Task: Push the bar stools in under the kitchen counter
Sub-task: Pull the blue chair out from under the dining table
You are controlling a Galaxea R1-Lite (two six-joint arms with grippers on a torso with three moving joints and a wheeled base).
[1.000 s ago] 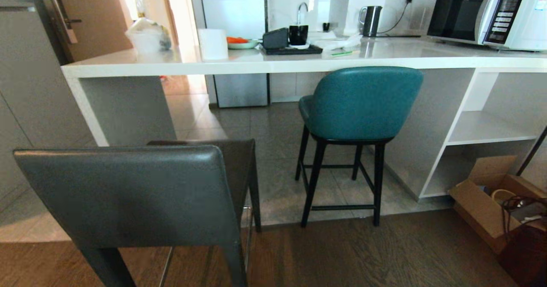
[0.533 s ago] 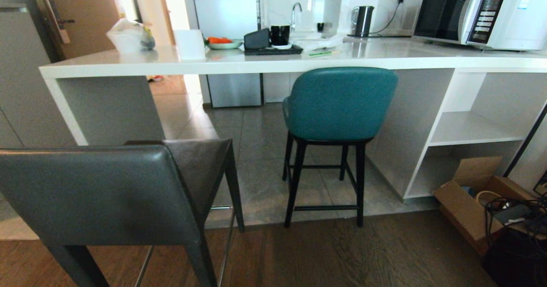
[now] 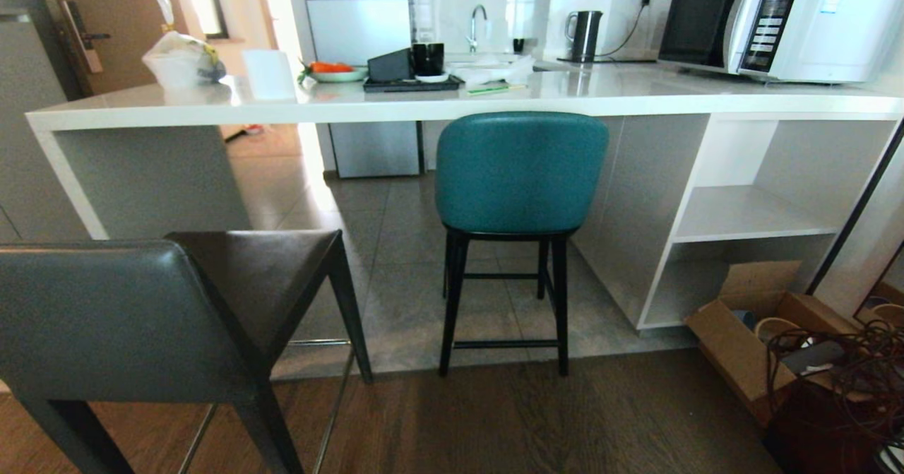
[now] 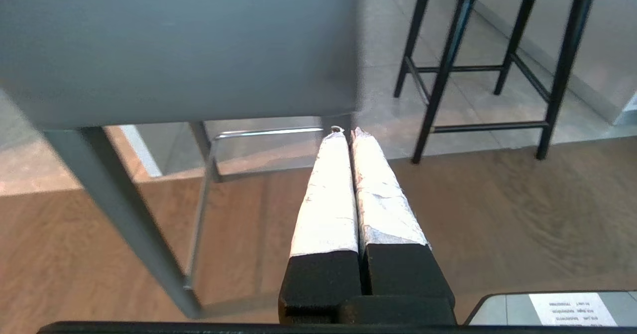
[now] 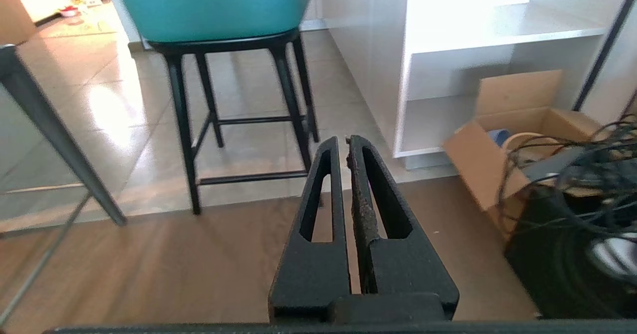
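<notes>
You have not pushed either stool in yet: the teal stool (image 3: 521, 177) stands just at the edge of the table (image 3: 424, 103), its back outside the slab, while the grey stool (image 3: 141, 318) sits well out on the wood floor, nearest you. Both the left gripper (image 4: 347, 132) and the right gripper (image 5: 347, 140) have their fingers clenched on nothing and touch neither stool, so the whole job is left.

No readable text anywhere: blurred print on the microwave (image 3: 777, 22) control panel and blue sticker at the worktop's right end, and on a white label (image 4: 572, 308).
</notes>
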